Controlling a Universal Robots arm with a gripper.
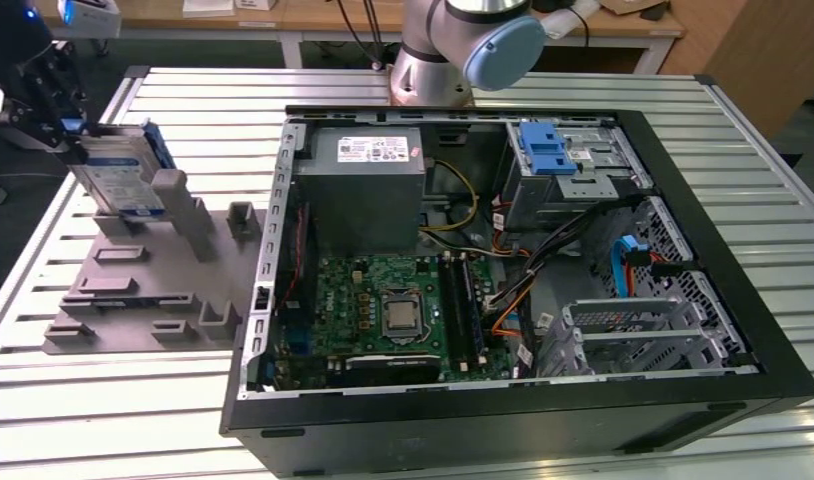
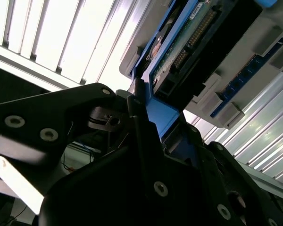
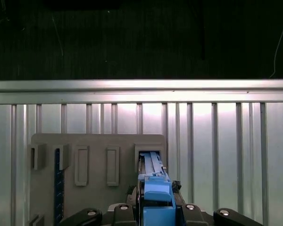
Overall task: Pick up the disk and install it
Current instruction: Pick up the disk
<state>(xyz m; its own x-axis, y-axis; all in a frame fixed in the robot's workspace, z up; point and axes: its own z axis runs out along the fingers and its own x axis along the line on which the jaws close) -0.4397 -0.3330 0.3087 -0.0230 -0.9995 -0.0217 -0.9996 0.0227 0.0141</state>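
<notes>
Black pincer point(image 1: 68, 128) is clenched on the blue-framed silver disk point(image 1: 120, 178), which stands upright at the grey plastic holder plate point(image 1: 127, 290), upper left of the exterior view, well apart from the open black computer case point(image 1: 727, 330) on the slatted metal counter point(image 1: 100, 400).

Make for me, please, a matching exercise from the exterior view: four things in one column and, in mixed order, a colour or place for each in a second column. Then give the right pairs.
1. disk
2. power supply box
3. drive cage
4. motherboard

A. green, inside the computer case
B. upright on the grey holder, outside the case
C. grey box with a white label, inside the case
D. metal with a blue latch

Pairs: 1-B, 2-C, 3-D, 4-A
</notes>
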